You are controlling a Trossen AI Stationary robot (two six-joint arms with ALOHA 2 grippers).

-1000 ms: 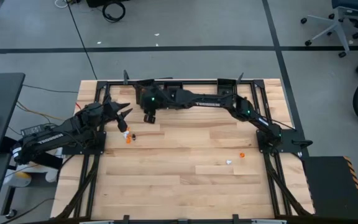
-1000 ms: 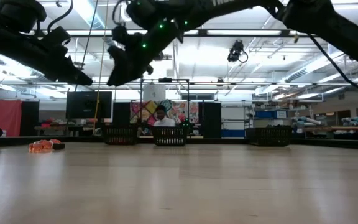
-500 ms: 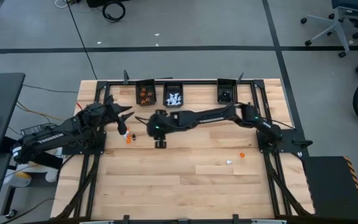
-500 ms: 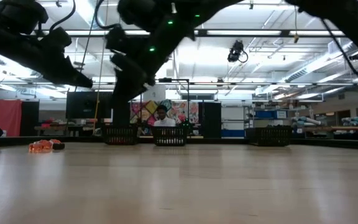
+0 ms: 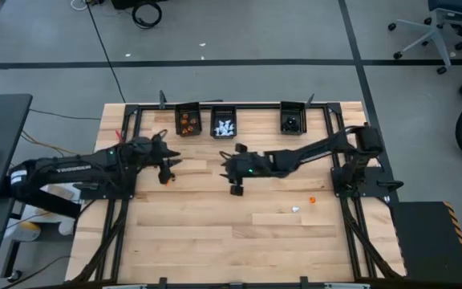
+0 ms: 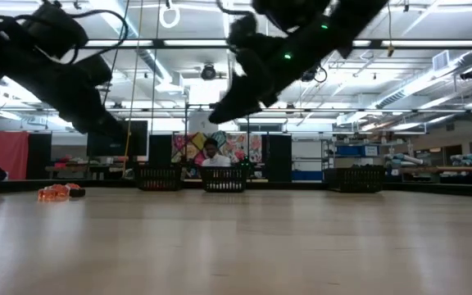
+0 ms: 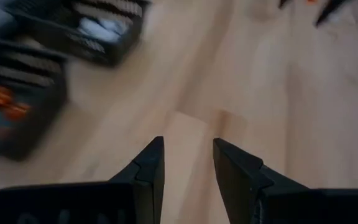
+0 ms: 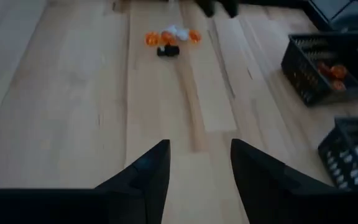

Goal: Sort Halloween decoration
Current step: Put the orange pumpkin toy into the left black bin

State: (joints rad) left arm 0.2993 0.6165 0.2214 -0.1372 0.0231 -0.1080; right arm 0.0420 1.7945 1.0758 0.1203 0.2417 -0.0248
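Wooden table (image 5: 239,233), scattered trinkets (image 8: 169,41), three bins (image 5: 223,122)

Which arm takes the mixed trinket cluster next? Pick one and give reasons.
Left. Its open end effector hovers right by the trinket cluster, while the right end effector, also open, hangs farther off over mid-table.

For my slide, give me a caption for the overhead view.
Both open grippers, left and right, hover mid-table between three bins and scattered trinkets.
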